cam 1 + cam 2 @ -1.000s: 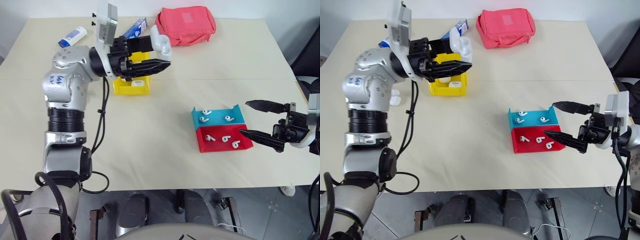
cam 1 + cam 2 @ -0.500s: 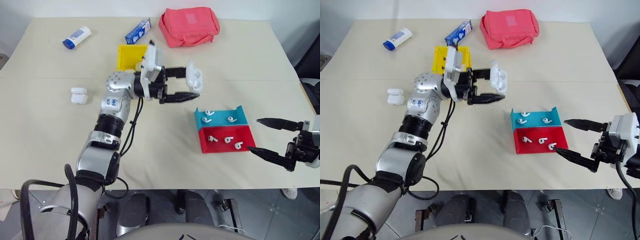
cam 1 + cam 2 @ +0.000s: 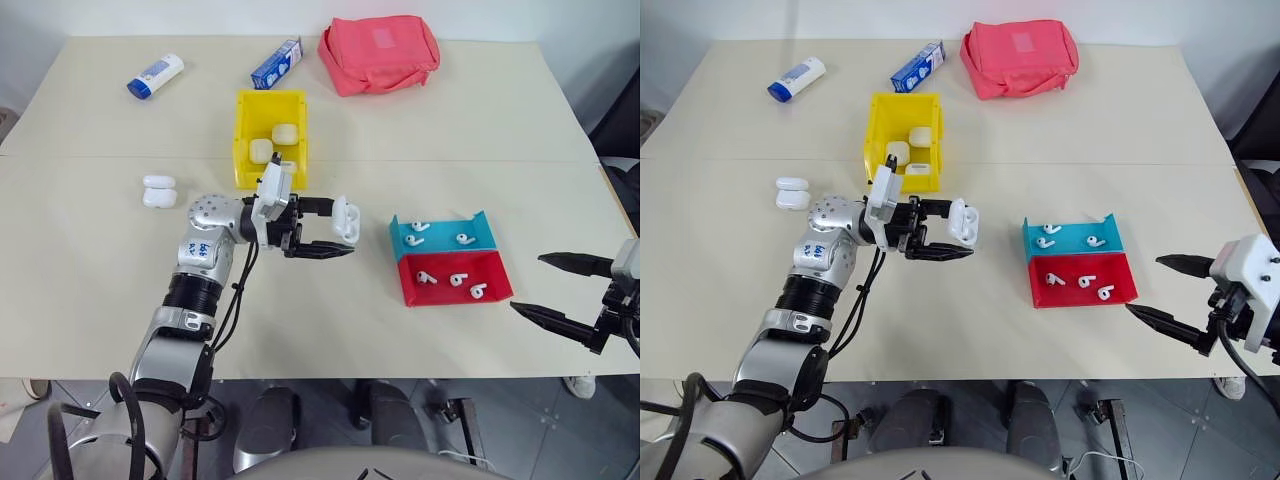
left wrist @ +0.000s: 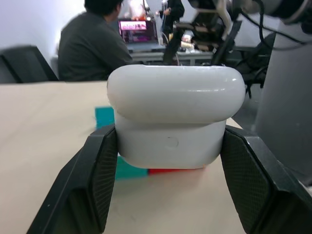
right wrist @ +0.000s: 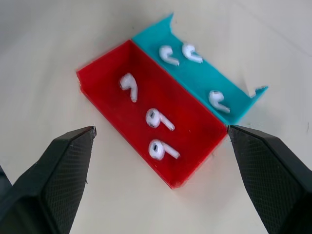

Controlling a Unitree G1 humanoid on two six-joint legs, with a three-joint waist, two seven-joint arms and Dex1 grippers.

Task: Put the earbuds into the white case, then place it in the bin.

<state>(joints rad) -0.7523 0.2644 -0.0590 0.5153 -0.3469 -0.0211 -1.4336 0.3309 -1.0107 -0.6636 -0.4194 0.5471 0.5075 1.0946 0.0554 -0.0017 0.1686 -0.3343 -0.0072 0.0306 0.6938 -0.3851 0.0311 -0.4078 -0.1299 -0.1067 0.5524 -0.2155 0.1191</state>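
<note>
My left gripper (image 3: 343,228) is shut on the white case (image 3: 344,217) and holds it well above the table's middle, pointing toward the trays. Up close, the case (image 4: 175,117) sits between both black fingers (image 4: 97,185), lid on top. Several earbuds (image 5: 158,118) lie in a red tray (image 3: 455,290) and a blue tray (image 3: 445,232) to its right. My right gripper (image 3: 527,284) stands open near the front right edge, just short of the red tray, with nothing in it. The yellow bin (image 3: 241,130) stands behind the left gripper, with white cases inside.
One more white case (image 3: 158,190), its lid open, lies on the table to the left. At the back are a pink pouch (image 3: 378,50), a blue box (image 3: 275,62) and a white-and-blue tube (image 3: 155,75). A seated person (image 4: 92,48) shows beyond the table.
My left gripper has come down from beside the bin to above the table's middle, still holding the case. The right gripper has drawn back from the red tray toward the right edge.
</note>
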